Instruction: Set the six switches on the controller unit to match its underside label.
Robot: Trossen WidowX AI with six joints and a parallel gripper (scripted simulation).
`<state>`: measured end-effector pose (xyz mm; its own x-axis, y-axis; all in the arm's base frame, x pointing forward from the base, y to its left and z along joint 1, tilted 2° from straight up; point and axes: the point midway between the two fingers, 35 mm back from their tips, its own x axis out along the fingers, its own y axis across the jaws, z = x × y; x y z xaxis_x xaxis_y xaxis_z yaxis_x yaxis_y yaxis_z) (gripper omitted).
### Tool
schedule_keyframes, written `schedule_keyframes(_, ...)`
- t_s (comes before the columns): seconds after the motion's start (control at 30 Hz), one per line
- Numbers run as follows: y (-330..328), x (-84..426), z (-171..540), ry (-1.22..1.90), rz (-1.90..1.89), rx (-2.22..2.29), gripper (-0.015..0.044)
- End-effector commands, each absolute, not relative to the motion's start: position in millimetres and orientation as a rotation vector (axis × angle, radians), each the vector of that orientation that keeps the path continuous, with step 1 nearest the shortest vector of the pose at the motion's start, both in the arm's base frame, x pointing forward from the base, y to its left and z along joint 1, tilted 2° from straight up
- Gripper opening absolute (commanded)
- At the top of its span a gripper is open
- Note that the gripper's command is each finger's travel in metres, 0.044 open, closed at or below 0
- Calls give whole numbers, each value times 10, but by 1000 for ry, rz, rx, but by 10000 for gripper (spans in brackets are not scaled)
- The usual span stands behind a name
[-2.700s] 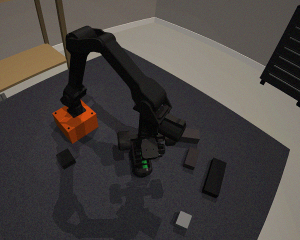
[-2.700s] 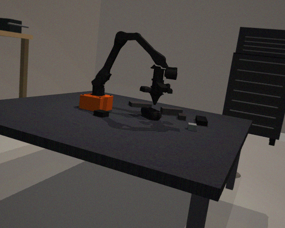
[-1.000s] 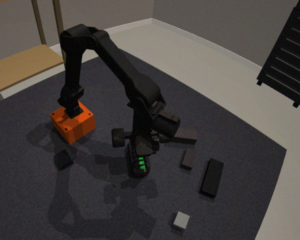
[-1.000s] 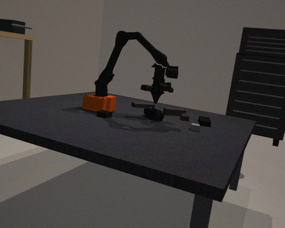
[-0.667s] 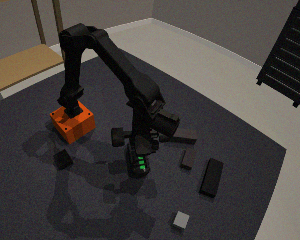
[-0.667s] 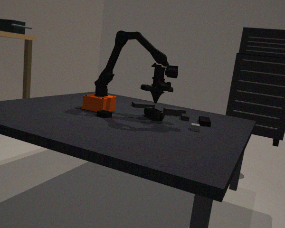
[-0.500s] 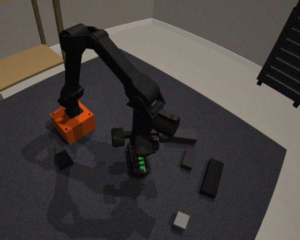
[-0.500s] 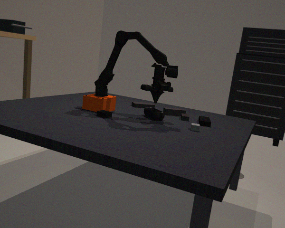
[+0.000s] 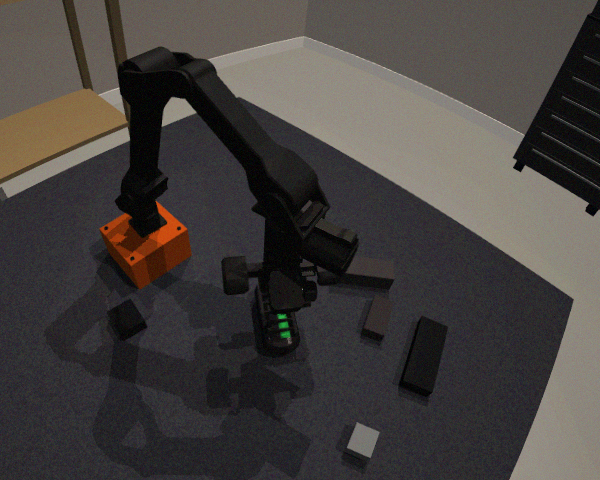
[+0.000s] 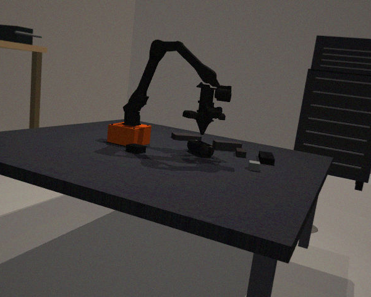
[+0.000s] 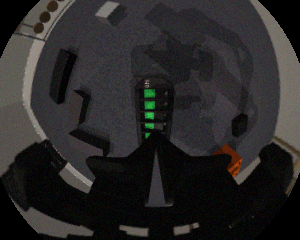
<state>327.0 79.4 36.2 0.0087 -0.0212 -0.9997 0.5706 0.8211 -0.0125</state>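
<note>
The dark grey controller unit [image 9: 281, 347] [image 10: 200, 149] [image 11: 166, 102] sits on the bench with its rocker switches facing up. In the wrist view several switches in a row show green on their left side, and the letters "ON" are at the unit's far end. The switch row's near end is hidden behind the fingers. The label on the underside is hidden. My gripper [image 10: 202, 132] [image 11: 155, 134] is shut and empty, pointing down a little above the unit, with a gap between tips and unit in the exterior view.
Dark brown blocks [image 9: 377, 317] [image 11: 77, 107] and a long black block [image 9: 424, 355] [image 11: 63, 76] lie to one side. A light grey block [image 9: 363, 440] [image 10: 254, 164] lies beyond the unit. A small black block [image 9: 126, 319] [image 10: 135, 148] lies near the orange arm base [image 9: 163, 253] [image 10: 122, 134].
</note>
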Motion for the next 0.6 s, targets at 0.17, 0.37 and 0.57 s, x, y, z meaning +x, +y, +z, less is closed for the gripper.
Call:
schedule_keyframes(0.17, 524, 3097, 196, 1468, -392, 550, 0)
schedule_keyframes(0.37, 380, 2960, 94, 1430, -332, 596, 0)
schedule_keyframes(0.57, 379, 2961, 84, 1431, -332, 597, 0)
